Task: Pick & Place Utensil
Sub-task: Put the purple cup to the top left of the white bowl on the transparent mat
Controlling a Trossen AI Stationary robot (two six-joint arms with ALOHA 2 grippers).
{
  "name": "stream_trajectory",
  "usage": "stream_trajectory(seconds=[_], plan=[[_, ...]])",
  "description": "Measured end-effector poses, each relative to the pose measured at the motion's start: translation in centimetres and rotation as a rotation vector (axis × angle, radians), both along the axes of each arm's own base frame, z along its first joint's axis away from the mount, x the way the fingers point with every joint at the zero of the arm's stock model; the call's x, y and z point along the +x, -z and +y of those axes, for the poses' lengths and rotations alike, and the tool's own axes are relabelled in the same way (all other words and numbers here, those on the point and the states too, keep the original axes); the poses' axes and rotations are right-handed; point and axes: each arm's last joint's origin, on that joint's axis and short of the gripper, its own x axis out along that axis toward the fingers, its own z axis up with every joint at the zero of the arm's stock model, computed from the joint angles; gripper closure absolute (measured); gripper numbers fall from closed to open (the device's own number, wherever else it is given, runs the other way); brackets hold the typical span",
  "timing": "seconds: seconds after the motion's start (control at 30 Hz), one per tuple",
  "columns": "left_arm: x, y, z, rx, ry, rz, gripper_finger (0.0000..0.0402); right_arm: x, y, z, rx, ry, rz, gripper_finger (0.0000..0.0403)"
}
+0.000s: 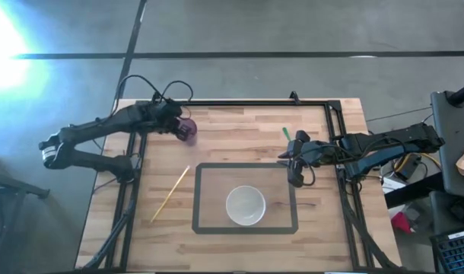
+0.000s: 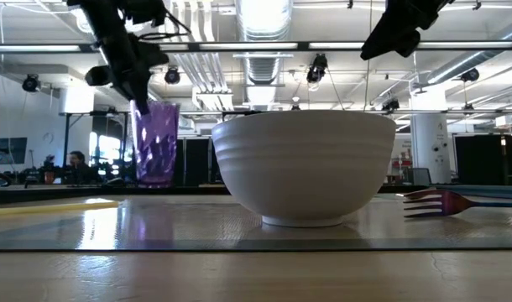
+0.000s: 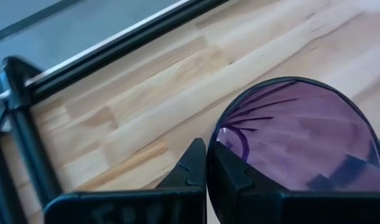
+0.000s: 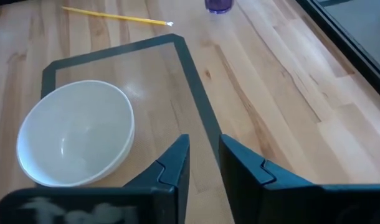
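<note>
A clear purple cup [image 1: 189, 131] hangs in the air near the table's far left corner, with my left gripper [image 1: 179, 126] shut on it. It also shows in the low view, cup [image 2: 156, 143]. A utensil [image 2: 441, 201] with a green handle [image 1: 286, 132] lies on the table right of centre, partly hidden under my right arm. My right gripper [image 1: 295, 175] hovers over the right edge of a dark-framed mat [image 1: 199, 199]. Its fingers are a narrow gap apart with nothing between them [image 4: 204, 146]. A white bowl [image 1: 246, 205] sits on the mat. My left gripper [image 3: 207, 152] pinches the purple cup's rim [image 3: 211, 138] on the side nearest the arm. One finger [image 3: 233, 174] is inside the cup and the other finger [image 3: 191, 167] is outside. The cup hangs upright below the gripper, its base clear of the table.
A yellow stick [image 1: 170, 194] lies slantwise on the wood left of the mat. A black frame [image 1: 239, 103] runs along the table's far edge and sides. Bare wood shows between the cup and the green-handled utensil and along the near edge.
</note>
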Motion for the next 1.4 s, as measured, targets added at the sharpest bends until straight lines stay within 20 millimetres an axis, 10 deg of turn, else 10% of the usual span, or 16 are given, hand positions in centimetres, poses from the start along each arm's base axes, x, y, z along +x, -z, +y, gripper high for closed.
stream_trajectory(seconds=[0.5,1.4], plan=[[1.5,-4.1,-2.3,-0.066,0.288,-0.165,0.0399,-0.1,0.1,0.0,0.02,0.017,0.008,0.0327],[6.2,-1.7,-9.1,-0.21,0.54,-0.077,0.0398,-0.1,0.1,0.0,0.017,0.014,0.011,0.0339]])
